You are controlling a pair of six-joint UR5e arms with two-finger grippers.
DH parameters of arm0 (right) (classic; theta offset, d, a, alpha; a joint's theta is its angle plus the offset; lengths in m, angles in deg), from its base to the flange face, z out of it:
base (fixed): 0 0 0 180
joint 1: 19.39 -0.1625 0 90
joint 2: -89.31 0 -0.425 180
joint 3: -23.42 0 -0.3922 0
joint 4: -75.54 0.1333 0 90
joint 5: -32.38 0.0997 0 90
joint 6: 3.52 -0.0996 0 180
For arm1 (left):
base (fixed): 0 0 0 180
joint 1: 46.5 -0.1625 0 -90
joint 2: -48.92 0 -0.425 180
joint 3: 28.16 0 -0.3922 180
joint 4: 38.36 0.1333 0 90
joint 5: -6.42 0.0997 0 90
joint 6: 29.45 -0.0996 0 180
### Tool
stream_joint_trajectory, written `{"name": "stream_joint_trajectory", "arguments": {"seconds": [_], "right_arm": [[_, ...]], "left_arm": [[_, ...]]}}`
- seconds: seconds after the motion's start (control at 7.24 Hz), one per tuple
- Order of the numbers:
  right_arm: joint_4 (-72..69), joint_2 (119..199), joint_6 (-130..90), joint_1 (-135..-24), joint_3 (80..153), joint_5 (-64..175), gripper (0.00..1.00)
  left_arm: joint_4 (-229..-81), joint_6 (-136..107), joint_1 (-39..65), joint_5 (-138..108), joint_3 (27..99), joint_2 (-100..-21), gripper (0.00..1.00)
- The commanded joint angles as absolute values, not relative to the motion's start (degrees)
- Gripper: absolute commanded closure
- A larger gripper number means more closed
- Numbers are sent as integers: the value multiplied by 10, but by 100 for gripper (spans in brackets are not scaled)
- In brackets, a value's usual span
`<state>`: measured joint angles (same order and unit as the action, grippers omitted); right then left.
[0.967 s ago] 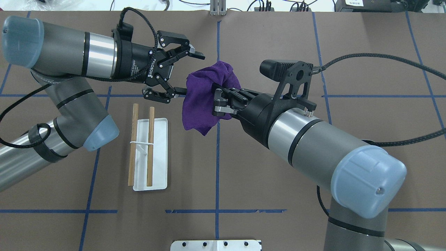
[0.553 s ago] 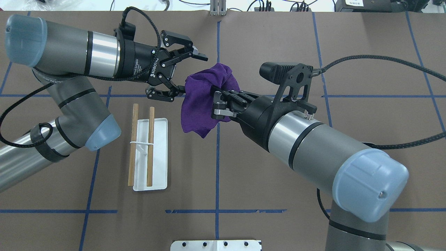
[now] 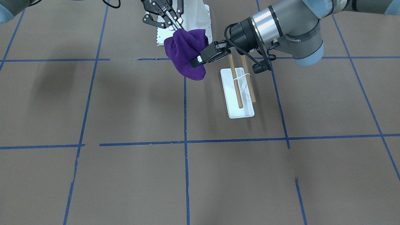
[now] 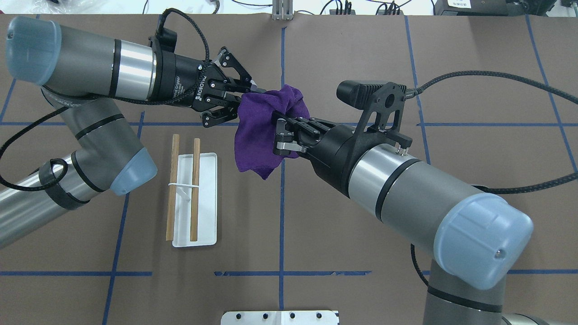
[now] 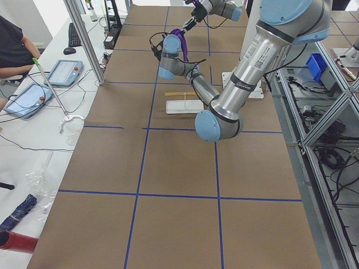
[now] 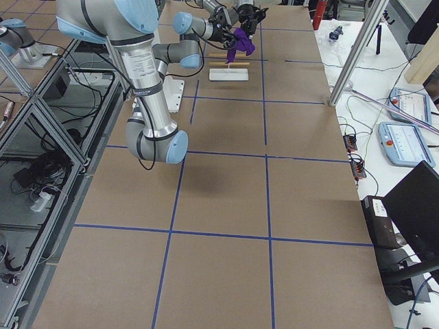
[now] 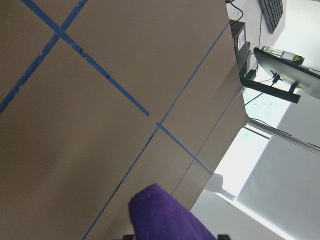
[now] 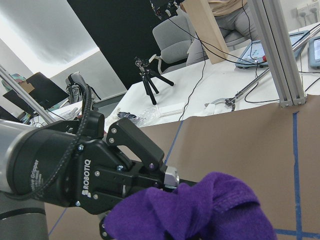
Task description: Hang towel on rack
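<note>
Towel: I see the purple towel (image 4: 257,135) bunched and held off the table (image 4: 361,54), between both grippers.
Left gripper: the left gripper (image 3: 196,62) is closing its jaws on the towel's edge.
Right gripper: the right gripper (image 3: 177,28) is clamped on the top fold (fingertips buried in cloth).
Rack: the rack (image 4: 195,203) stands near the towel, not touching it, on my left arm's side.

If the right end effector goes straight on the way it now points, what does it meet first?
The right end effector grips the purple towel; just beyond the cloth, the left end effector, closing on its far edge, probably lies straight ahead, as the right wrist view shows.
</note>
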<state>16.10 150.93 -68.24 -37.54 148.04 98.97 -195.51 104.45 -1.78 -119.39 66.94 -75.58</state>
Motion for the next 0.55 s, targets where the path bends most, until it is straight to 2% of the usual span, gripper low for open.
{"name": "stream_joint_trajectory", "arguments": {"seconds": [0.0,0.14,0.28,0.41], "right_arm": [[166,1510,-679,-376,1482,992,100],[172,1508,-682,-376,1482,993,26],[172,1511,-685,-373,1497,995,0],[171,1512,-685,-372,1498,996,0]], "left_arm": [[-1953,1045,-10,-1205,669,-755,100],[-1954,1045,-5,-1205,670,-756,100],[-1953,1048,-5,-1205,674,-759,100],[-1950,1049,-5,-1205,675,-759,100]]}}
